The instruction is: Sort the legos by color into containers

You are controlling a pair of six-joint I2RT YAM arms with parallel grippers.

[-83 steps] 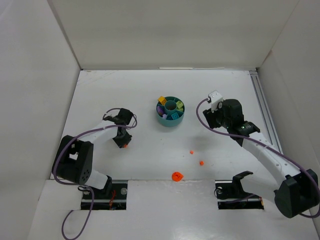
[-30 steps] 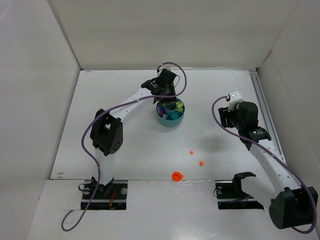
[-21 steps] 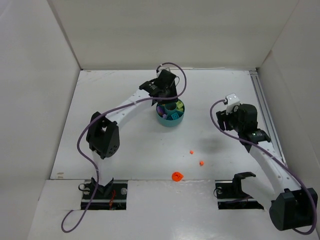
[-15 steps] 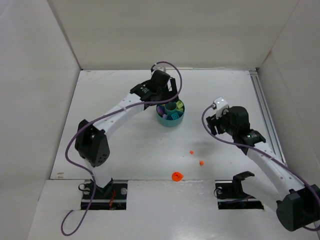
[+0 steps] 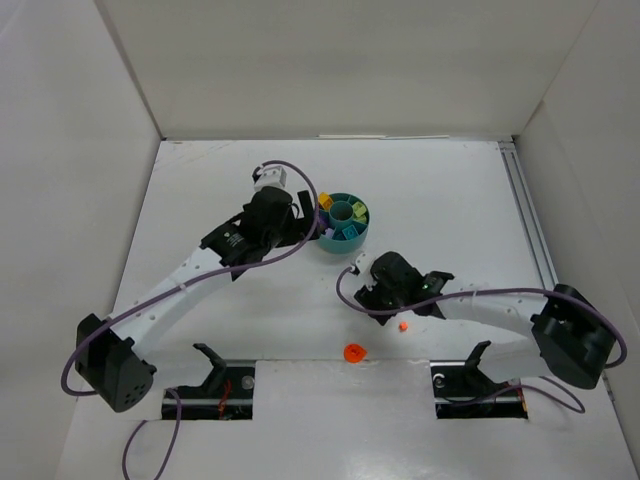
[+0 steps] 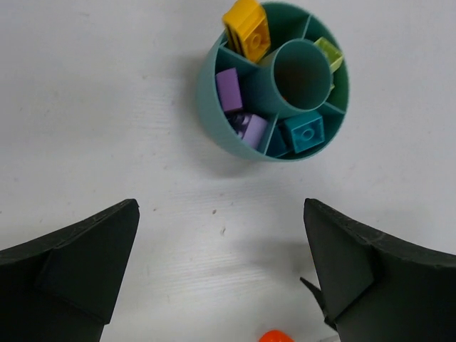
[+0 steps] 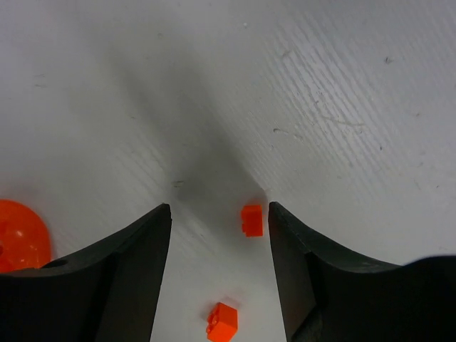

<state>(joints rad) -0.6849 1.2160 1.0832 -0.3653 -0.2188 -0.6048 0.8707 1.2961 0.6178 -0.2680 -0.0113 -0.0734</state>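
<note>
Sitting on the desk: a small round teal dish [image 6: 212, 100] is resting toward the far middle of the white desk [image 5: 450, 200], and a centre cup ringed by curved sections is dividing it
Dish contents: from the left wrist camera, a yellow piece [image 6: 246, 28] is leaning in one section with an end poking over the rim; a lime green piece [image 6: 328, 51] is lying in a section on the other side of the centre cup; two purple pieces [image 6: 228, 89] are lying along the side next to the yellow one; a turquoise piece [image 6: 306, 132] is lying studs-up in the section nearest that camera
Left tool: the left tool [image 6: 221, 267] is hanging wide open and holding nothing, its two black fingers [image 6: 71, 271] framing bare desk; the dish is lying ahead of it, apart from both fingers, and from overhead the tool is hovering just beside the dish's left side
Right tool: the right tool [image 7: 217, 214] is reaching low over the middle of the desk with its jaws parted, straddling a small orange piece [image 7: 251, 219]; that piece is lying flat on the desk, just beside one finger and clear of the other, so nothing is being gripped
Loose orange pieces: a second small orange piece [image 7: 222, 318] is lying on the desk near the first, further back between the fingers; an orange round piece [image 5: 354, 352] is lying near the front edge of the desk, well apart from the dish
</note>
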